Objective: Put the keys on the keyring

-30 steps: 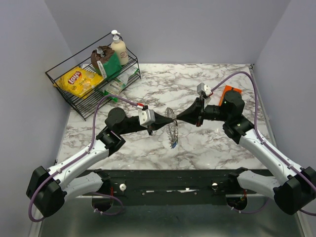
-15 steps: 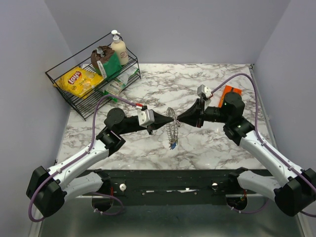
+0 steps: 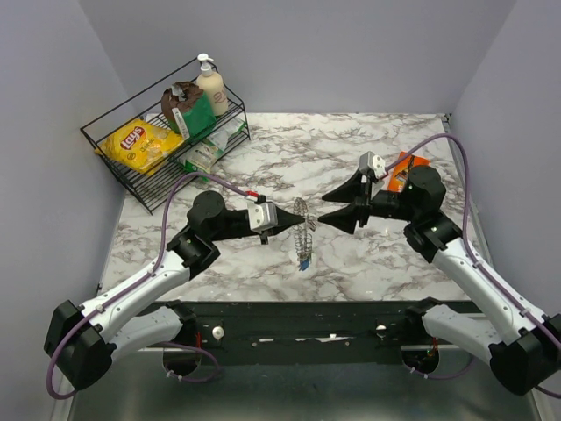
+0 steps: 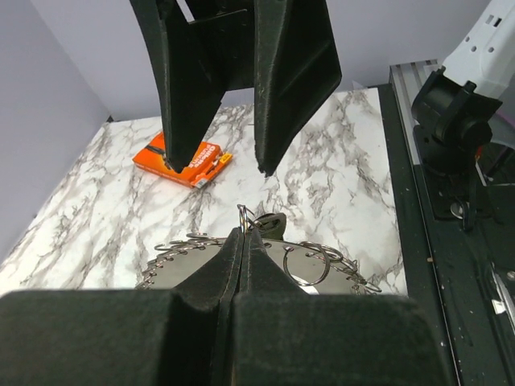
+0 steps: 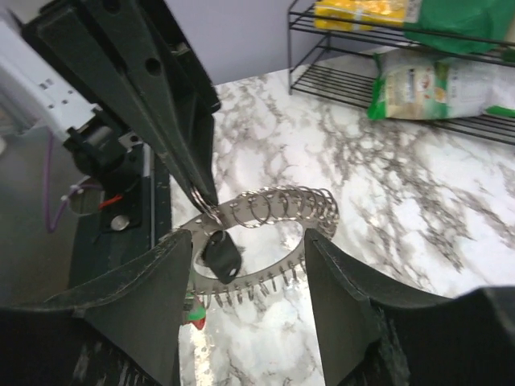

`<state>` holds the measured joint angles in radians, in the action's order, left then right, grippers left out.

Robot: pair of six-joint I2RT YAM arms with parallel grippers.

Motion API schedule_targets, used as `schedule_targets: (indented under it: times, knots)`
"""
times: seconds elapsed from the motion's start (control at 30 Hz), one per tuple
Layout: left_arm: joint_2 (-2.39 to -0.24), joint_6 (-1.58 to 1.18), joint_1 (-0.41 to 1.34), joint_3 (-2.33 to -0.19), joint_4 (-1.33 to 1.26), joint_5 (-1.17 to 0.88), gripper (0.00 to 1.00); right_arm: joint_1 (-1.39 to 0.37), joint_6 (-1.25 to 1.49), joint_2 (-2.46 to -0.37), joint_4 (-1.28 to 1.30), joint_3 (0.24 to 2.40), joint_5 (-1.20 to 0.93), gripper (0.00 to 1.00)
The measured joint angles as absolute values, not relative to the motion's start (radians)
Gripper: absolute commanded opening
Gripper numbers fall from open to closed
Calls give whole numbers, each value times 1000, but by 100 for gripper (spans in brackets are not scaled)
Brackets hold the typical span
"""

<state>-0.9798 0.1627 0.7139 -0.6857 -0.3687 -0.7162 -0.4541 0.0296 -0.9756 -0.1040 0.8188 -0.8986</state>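
Grey toothed keyring (image 3: 303, 230) is pinched upright in the closed left gripper (image 3: 287, 220); the right gripper (image 3: 323, 209) gapes empty beside it.

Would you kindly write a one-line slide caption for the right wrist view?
Open right hand faces the toothed keyring, black key on it, pinched by the left hand.

The right gripper (image 3: 322, 209), whose fingers were pressed together with their tip at the keyring (image 3: 303, 230), has spread its jaws wide and drawn back a little toward the right edge of the counter, so it now sits just beside the ring. The left gripper (image 3: 292, 217), clamped on the ring, has carried it slightly toward the near edge.
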Motion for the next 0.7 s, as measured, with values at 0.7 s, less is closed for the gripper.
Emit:
schedule_targets:
  times: [0.7]
  knots:
    - [-987,175,714,-713,-342,-805,0,-454,25,-1082,-73,861,-1170,28]
